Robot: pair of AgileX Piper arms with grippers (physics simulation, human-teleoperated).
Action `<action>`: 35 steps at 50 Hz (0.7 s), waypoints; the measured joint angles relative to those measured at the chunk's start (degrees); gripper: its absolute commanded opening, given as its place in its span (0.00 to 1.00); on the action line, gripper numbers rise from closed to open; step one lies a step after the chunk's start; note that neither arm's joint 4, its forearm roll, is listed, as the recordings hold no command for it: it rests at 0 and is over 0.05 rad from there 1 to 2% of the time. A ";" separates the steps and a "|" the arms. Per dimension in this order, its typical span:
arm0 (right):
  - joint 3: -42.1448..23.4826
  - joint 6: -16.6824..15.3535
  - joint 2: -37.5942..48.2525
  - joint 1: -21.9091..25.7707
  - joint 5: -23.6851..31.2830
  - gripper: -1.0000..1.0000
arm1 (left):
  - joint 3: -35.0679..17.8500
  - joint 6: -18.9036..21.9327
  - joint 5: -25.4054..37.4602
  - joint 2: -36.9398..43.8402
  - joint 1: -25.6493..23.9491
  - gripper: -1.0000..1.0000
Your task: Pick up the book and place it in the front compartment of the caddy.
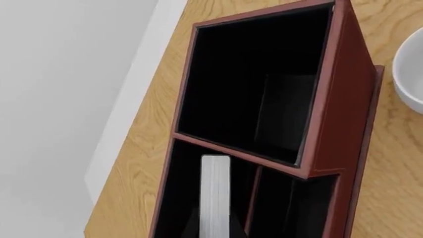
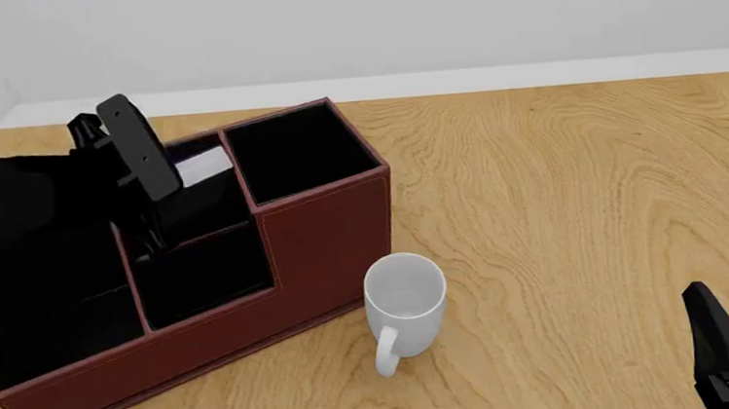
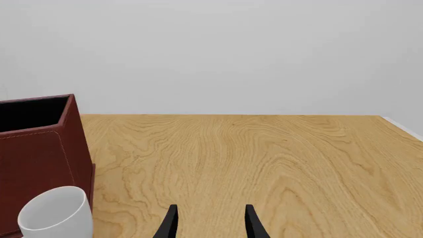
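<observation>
The left pincer (image 2: 153,243) is mostly hidden: in the front view the black arm and wrist cover it, and only dark finger shapes show low inside the caddy (image 2: 315,238). In the left wrist view its fingers are cut off at the frame edge, flanking the book (image 1: 215,193); whether they grip it I cannot tell. The book stands on edge between them, white page edges up, in a narrow black-lined slot, a back compartment (image 1: 198,198), beside a thin divider. Beyond the pincer lies the caddy's large square slot (image 1: 254,84), holding nothing.

The right pincer (image 3: 210,225) hovers low over bare table, fingers apart with nothing between them, partly cut off.

The table (image 2: 573,198) is light wood grain, meeting a plain pale wall. A white mug (image 2: 404,304) stands just beside the caddy's outer wall, well apart from the right pincer.
</observation>
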 measured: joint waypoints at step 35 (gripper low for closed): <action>0.00 0.00 0.00 0.00 0.00 1.00 | -1.32 6.56 -2.53 6.44 3.52 0.00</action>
